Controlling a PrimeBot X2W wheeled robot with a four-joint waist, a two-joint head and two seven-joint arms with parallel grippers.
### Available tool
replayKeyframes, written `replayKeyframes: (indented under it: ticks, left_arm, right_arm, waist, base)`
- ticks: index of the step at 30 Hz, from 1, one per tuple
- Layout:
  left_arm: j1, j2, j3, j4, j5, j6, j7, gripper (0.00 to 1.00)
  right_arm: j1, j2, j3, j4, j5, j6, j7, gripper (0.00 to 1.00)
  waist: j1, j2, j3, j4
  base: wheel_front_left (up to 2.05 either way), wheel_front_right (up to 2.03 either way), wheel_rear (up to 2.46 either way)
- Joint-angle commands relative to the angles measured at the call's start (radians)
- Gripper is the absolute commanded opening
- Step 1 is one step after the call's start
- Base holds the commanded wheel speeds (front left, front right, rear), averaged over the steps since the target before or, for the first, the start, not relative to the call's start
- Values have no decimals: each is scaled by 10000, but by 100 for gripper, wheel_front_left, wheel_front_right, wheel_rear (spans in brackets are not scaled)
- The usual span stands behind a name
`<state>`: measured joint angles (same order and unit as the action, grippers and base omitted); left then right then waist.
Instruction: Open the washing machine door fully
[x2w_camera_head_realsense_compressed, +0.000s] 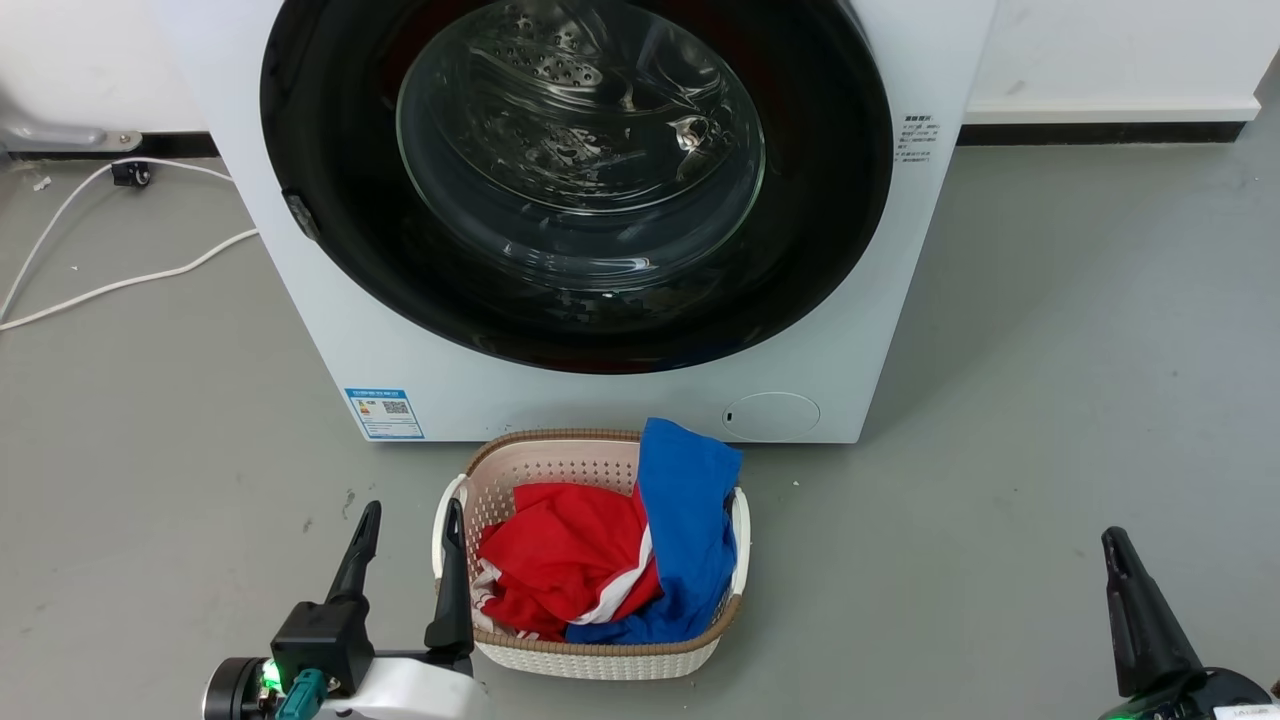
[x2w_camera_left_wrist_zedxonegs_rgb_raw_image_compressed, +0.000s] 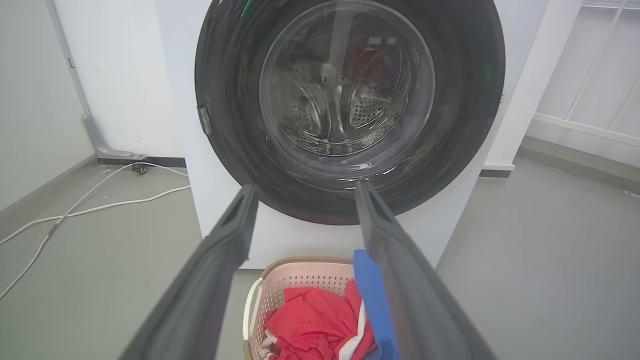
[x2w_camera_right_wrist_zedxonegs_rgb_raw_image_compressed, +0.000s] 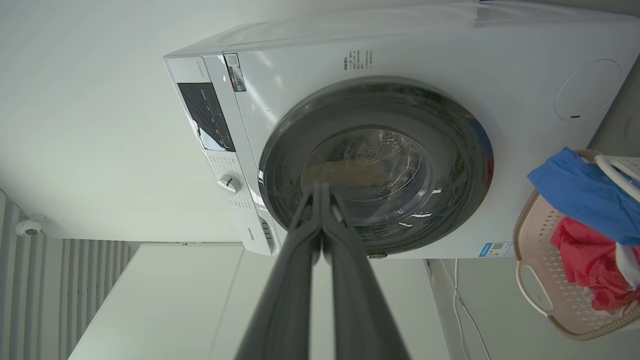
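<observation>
Washing machine door (x2w_camera_head_realsense_compressed: 575, 180) shut; my L gripper (x2w_camera_head_realsense_compressed: 412, 510) spread, R gripper (x2w_camera_right_wrist_zedxonegs_rgb_raw_image_compressed: 320, 190) pinched closed, both empty, well short of door.

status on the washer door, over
Left gripper open, right gripper shut, both empty. Washing machine door closed, untouched. Laundry basket on floor just in front of it.

Head looks down, wrists low, right rolled, all facing washing machine door (x2w_camera_head_realsense_compressed: 578, 170)
</observation>
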<state>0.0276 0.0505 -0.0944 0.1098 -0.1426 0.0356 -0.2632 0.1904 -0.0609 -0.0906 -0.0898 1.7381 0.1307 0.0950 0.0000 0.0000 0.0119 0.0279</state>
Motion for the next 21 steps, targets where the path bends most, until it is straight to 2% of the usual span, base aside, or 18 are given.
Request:
replayKeyframes:
  ticks: [1,10,13,21]
  left_arm:
    - [15,-2,19,-50,44,35,-24,100]
    - [-244,-2,58,-337,156,94,-24,100]
    - [-409,-2,54,-447,184,91,-24,100]
    - [-990,-1,58,-792,294,160,-24,100]
  right_arm:
    - [-83,49,-49,59,-21,2,85,0]
    - [-1601,-49,-1227,685,-145,2,468,0]
    - [-2365,-350,-1680,966,-284,2,671,0]
    - [-5205,-1740,-2662,2127,-229,2,1586,0]
  waist:
    - [0,0,20,-7]
    - [0,0,529,35]
    - [0,0,859,100]
    - [0,0,1951,342]
  base:
    - [0,0,0]
    - [0,0,0]
    - [0,0,0]
    - [0,0,0]
